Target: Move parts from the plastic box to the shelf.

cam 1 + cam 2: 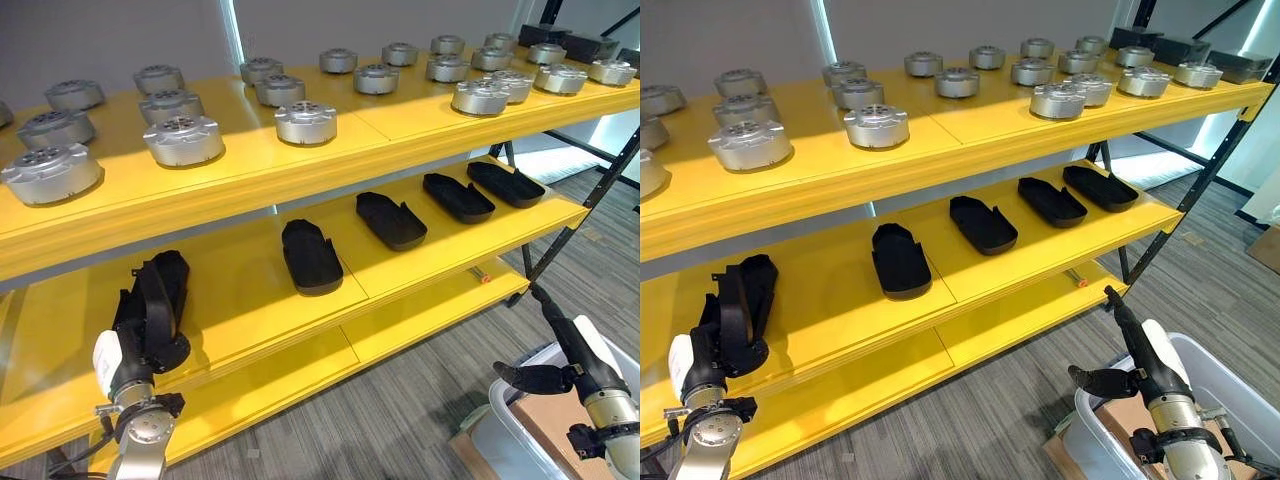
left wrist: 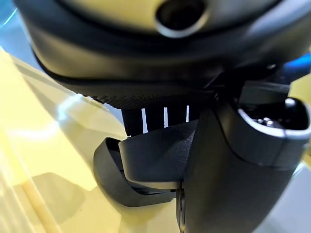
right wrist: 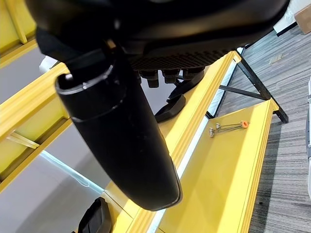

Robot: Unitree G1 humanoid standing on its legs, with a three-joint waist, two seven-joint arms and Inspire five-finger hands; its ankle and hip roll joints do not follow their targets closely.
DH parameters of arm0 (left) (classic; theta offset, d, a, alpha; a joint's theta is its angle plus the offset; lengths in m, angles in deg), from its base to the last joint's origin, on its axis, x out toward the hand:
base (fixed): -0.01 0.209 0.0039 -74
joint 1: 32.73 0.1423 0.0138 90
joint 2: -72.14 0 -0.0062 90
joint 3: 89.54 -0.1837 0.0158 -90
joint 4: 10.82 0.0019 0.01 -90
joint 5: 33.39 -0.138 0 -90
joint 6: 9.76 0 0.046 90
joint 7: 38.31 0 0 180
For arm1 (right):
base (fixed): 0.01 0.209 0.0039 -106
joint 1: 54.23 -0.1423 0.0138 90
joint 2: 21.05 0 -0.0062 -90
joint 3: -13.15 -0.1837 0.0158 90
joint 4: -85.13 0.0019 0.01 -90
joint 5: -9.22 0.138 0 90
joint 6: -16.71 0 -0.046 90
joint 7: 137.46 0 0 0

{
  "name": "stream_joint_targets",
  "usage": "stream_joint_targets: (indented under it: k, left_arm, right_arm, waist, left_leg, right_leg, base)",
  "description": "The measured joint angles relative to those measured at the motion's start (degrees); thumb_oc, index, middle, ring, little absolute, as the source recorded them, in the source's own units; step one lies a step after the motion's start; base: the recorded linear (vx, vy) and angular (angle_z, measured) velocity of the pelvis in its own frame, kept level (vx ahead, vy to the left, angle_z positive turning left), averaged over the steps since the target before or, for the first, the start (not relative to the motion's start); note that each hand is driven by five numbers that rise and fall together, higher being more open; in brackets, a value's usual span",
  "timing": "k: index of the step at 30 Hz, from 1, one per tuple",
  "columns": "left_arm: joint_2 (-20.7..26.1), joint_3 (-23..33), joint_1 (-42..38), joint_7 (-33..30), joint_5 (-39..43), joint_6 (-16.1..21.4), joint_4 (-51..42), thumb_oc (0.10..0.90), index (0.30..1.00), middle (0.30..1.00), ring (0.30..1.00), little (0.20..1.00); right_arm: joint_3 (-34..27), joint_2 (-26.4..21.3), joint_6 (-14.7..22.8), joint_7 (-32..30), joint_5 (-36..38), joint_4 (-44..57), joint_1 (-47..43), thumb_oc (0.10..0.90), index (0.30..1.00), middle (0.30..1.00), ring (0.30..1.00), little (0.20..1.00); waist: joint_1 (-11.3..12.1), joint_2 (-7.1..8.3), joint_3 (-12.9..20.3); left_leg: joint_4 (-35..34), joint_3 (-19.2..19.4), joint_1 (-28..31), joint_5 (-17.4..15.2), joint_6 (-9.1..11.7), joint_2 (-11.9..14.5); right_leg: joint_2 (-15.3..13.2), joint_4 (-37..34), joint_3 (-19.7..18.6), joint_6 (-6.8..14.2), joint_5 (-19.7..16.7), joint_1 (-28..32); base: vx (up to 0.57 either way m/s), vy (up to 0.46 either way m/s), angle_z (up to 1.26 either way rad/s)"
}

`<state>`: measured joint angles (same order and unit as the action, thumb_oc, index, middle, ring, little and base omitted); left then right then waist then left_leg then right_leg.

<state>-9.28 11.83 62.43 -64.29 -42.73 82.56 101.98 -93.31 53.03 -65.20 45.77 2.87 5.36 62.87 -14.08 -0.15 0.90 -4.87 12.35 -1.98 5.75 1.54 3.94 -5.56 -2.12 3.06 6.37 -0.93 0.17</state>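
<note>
Left hand (image 1: 150,320) grips a black moulded part (image 1: 165,285), fingers curled round it, resting on the yellow middle shelf (image 1: 240,290). Right hand (image 1: 570,365) hovers above the plastic box (image 1: 500,425), fingers straight, holding nothing.

floor (image 1: 420,400): grey striped carpet | wall (image 1: 100,35): plain grey | light strip (image 1: 233,30): vertical, bright

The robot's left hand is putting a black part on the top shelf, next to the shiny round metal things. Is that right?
Not quite. The left hand does hold a black part, but it is at the middle shelf, in line with the other black parts, not the top shelf. The shiny round metal parts are one level up. The left eye view shows this.
</note>
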Motion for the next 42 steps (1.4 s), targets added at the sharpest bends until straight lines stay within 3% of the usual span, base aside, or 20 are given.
stream_joint_targets:
  k: [18,31,42]
  left_arm:
    - [0.01,2.43,-2.54,-1.32,2.77,0.27,0.23,0.400,0.300,0.300,0.300,0.300]
    - [-1.65,1.87,-6.90,-3.03,11.37,0.64,1.51,0.400,0.300,0.300,0.300,0.300]
    - [-6.00,1.61,-9.54,-3.86,20.39,2.99,2.59,0.400,0.300,0.300,0.300,0.300]
  right_arm:
    - [-0.10,-0.05,-0.01,0.06,0.87,0.00,-0.01,0.900,1.000,1.000,1.000,1.000]
    - [0.08,-0.11,-0.07,0.26,0.86,0.02,-0.24,0.900,1.000,1.000,1.000,1.000]
    - [0.13,-0.10,-0.07,0.26,0.86,0.02,0.01,0.900,1.000,1.000,1.000,1.000]
  waist:
    - [0.09,0.94,-3.54]
    - [-0.02,1.14,-4.92]
    - [-0.34,1.16,-4.89]
  left_leg:
    - [0.03,0.09,-1.19,-0.04,0.03,-0.02]
    - [0.05,0.12,-1.16,-0.04,0.08,-0.02]
    - [0.02,0.28,-0.74,0.00,0.04,-0.01]
  right_leg:
    - [0.04,-1.24,-0.62,-0.12,-0.81,-0.78]
    - [0.06,-1.80,-0.69,-0.45,-1.38,-0.51]
    - [0.05,-1.95,-0.95,-0.21,-1.55,-0.15]
  base:
    - [0.00,0.002,-0.01]
    - [0.00,0.000,0.00]
    - [0.00,0.000,-0.01]
